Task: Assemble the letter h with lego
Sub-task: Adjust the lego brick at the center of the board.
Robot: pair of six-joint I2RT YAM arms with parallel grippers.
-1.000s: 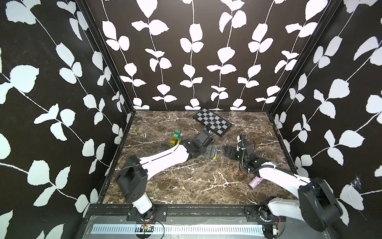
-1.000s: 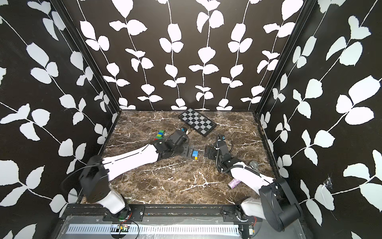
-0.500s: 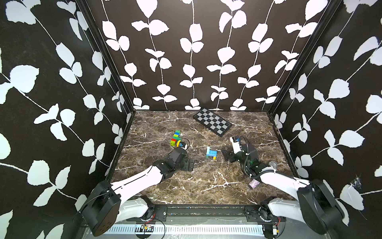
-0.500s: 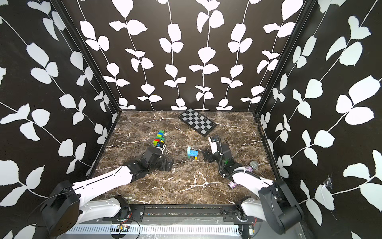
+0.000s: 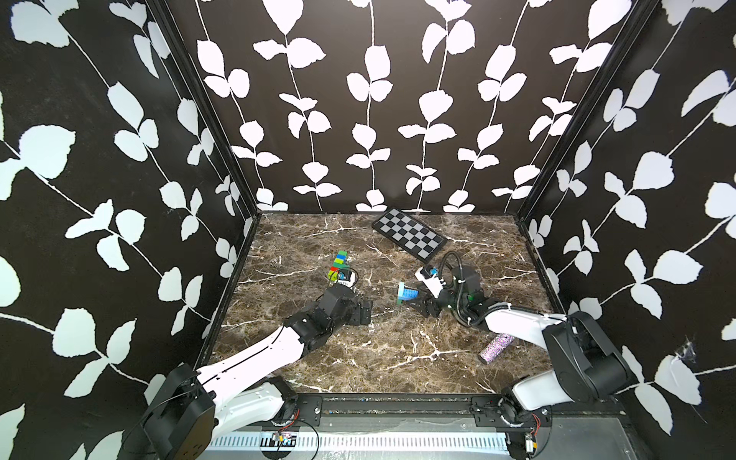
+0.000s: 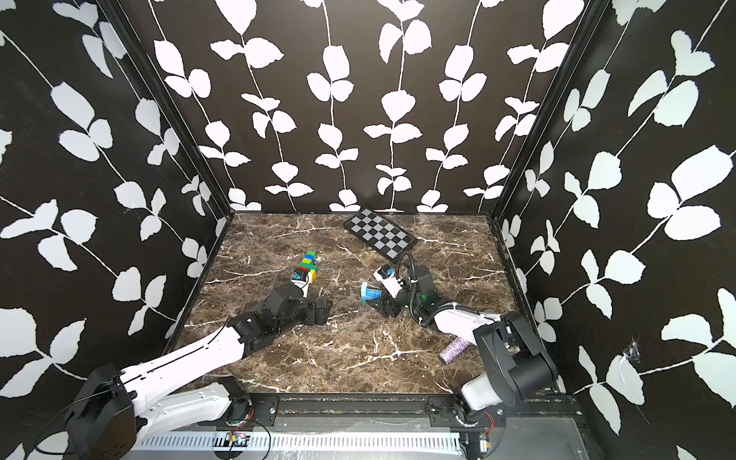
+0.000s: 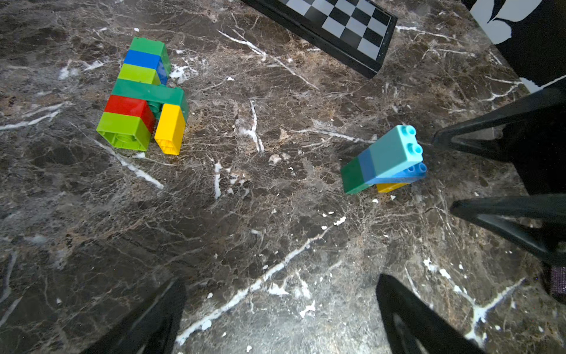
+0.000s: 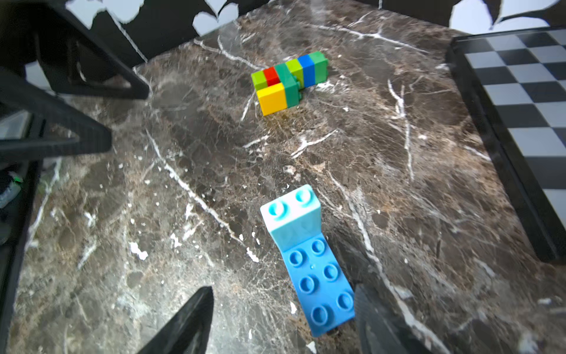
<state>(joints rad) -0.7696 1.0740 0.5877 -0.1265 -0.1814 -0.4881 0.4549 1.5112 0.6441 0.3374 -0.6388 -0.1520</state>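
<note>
A joined stack of lego (image 5: 337, 266) (image 6: 308, 263) in green, blue, lime, red and yellow lies on its side on the marble table (image 5: 398, 358); both wrist views show this stack (image 7: 144, 95) (image 8: 288, 79). A smaller piece (image 5: 407, 294) (image 6: 370, 294) (image 7: 386, 159), a pale blue brick on a blue studded plate (image 8: 318, 282) with green and yellow parts under it, lies mid-table. My right gripper (image 5: 422, 304) (image 8: 283, 306) straddles the plate's end; one finger (image 8: 376, 321) touches it, the other stands apart. My left gripper (image 5: 364, 312) (image 7: 281, 285) hangs open over bare marble.
A black-and-grey checkered board (image 5: 410, 235) (image 6: 378, 235) lies at the back, close behind the right arm. A glittery purple cylinder (image 5: 496, 347) lies at the front right. Patterned walls close in three sides.
My left gripper has drawn back from the small blue piece toward the front left. My right gripper has moved in over that piece and its jaws have narrowed.
</note>
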